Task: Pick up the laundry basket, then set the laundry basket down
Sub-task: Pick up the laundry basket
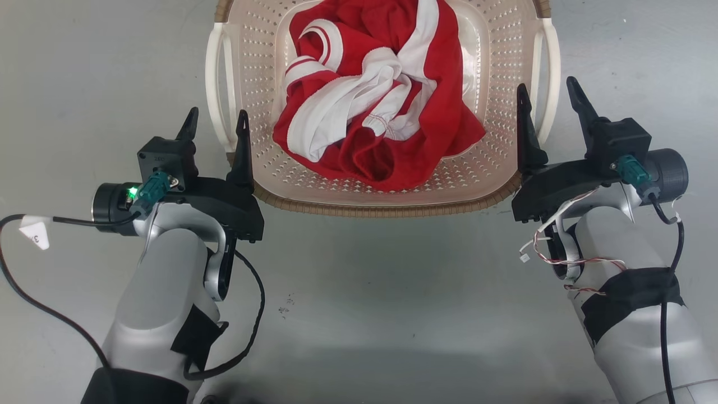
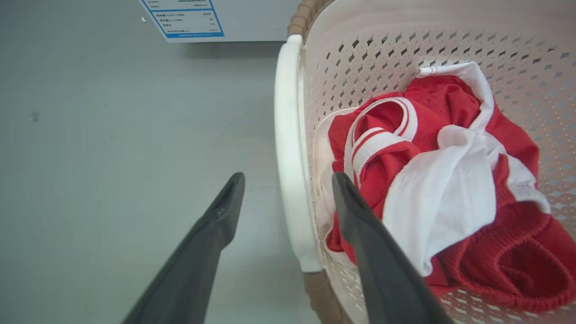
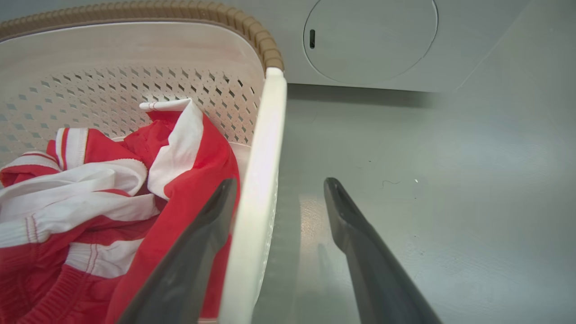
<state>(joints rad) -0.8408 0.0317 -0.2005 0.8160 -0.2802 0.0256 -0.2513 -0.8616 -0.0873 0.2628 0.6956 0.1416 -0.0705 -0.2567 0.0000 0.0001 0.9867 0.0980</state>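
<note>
The laundry basket (image 1: 387, 209), cream and perforated with a brown rim, sits on the grey floor and holds crumpled red and white clothes (image 1: 370, 112). My left gripper (image 1: 217, 115) is open, with one finger outside the white left handle (image 1: 213, 84) and the other inside the basket. The left wrist view shows that handle (image 2: 288, 135) between the left gripper's (image 2: 288, 177) fingers, untouched. My right gripper (image 1: 547, 85) is open astride the right handle (image 1: 554, 62). In the right wrist view the handle (image 3: 263, 157) runs between the right gripper's (image 3: 280, 182) fingers, close to the inner one.
A grey appliance front with a round cover (image 3: 369, 40) stands just beyond the basket, and its blue-edged label (image 2: 186, 18) shows on the left side. Bare grey floor (image 1: 364, 292) lies between my arms and outside both handles.
</note>
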